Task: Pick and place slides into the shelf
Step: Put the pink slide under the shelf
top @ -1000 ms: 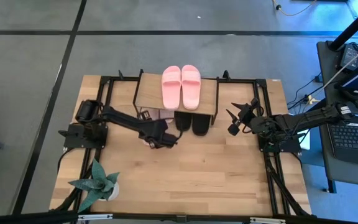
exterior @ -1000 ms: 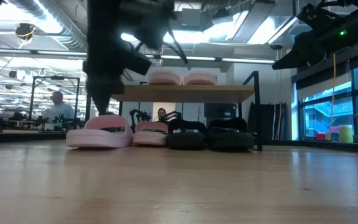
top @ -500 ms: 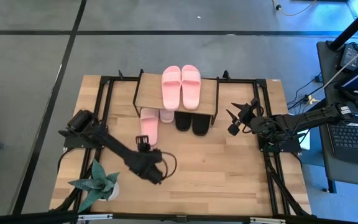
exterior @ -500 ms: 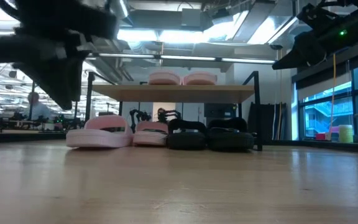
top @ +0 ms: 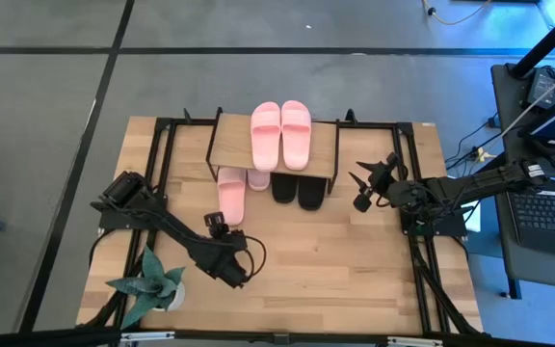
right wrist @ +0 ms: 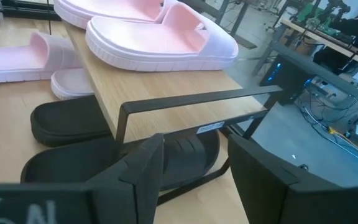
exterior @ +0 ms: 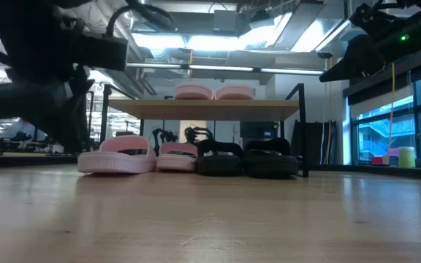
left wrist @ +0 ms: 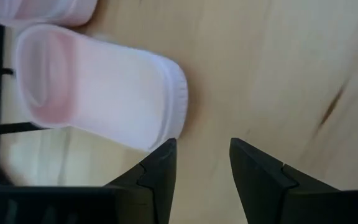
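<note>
The shelf point(top: 229, 145) stands at the table's far side. One pink pair point(top: 280, 135) lies on its top board. The black pair point(top: 297, 189) rests sole-down beneath the board, beside a pink slide point(top: 257, 179). Another pink slide point(top: 231, 193) lies flat on the table, mostly in front of the shelf's left part. My left gripper point(top: 218, 224) is open, just short of this slide's near end point(left wrist: 166, 118). My right gripper point(top: 369, 178) hovers open to the right of the shelf, above the table.
A potted plant point(top: 150, 282) stands at the near left corner, close to the left arm. Black frame rails point(top: 417, 260) run along the table's sides. A laptop point(top: 547, 217) sits off the table's right edge. Bare wood point(top: 335, 270) lies in front of the shelf.
My left gripper has drawn back from the left pink slide at the shelf toward the table's near edge, and the arm has swung low over the near left part. The slide stays where it was, now uncovered in the high view.
</note>
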Controlling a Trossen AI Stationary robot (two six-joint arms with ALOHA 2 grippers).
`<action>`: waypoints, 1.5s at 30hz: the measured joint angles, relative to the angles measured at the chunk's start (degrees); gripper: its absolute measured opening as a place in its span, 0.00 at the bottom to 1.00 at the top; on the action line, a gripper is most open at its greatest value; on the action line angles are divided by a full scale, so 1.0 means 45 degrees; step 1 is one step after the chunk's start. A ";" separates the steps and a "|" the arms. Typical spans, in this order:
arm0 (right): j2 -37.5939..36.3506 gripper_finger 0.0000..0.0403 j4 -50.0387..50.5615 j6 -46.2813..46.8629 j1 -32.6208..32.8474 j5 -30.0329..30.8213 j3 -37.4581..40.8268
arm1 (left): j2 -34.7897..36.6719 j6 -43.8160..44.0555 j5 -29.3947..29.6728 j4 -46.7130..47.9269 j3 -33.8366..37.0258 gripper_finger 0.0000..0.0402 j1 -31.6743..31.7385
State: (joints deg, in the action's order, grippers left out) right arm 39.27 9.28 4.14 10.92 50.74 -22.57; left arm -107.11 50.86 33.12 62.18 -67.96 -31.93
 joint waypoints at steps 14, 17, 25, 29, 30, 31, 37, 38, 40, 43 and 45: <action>0.0000 0.45 0.0000 -0.0058 0.0000 0.0010 0.0000 | -0.0087 -0.1415 0.1534 -0.1547 0.0996 0.35 0.0099; 0.0000 0.45 0.0000 -0.0063 0.0000 0.0015 0.0000 | -0.0211 -0.1859 0.1560 -0.1691 0.0996 0.35 0.0128; 0.0000 0.45 0.0005 -0.0068 -0.0002 0.0019 0.0000 | -0.1801 -0.2101 0.1995 -0.1531 0.0903 0.35 0.0119; 0.0000 0.45 0.0009 -0.0068 0.0000 0.0024 0.0000 | -0.1999 -0.2019 0.2040 -0.1444 0.0920 0.35 -0.0027; 0.0000 0.45 0.0005 -0.0068 0.0000 0.0024 0.0000 | -0.1963 -0.1954 0.2107 -0.1367 0.0928 0.35 -0.0056; 0.0000 0.45 0.0005 -0.0068 -0.0002 0.0024 0.0000 | -0.1940 -0.1838 0.2161 -0.1185 0.0920 0.35 -0.0070; 0.0000 0.45 0.0005 -0.0033 -0.0004 0.0024 0.0000 | -0.1938 -0.1358 0.2154 0.0259 0.0879 0.35 0.0146; 0.0000 0.45 0.0005 -0.0024 0.0000 0.0024 0.0000 | -0.1938 -0.1356 0.2230 0.0326 0.0879 0.35 0.0206; 0.0000 0.45 0.0005 -0.0024 -0.0004 0.0024 0.0000 | -0.1938 -0.1352 0.2390 0.0315 0.0879 0.35 0.0350; 0.0000 0.45 0.0005 -0.0026 0.0000 0.0024 0.0000 | -0.1938 -0.1342 0.2716 0.0296 0.0879 0.35 0.0546; 0.0000 0.45 0.0005 -0.0024 0.0000 0.0024 0.0000 | -0.1938 -0.1343 0.2789 0.0300 0.0879 0.35 0.0651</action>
State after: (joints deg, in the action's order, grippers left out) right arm 39.27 9.30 4.03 10.92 50.85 -22.57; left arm -115.83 44.82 45.67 63.53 -64.01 -29.00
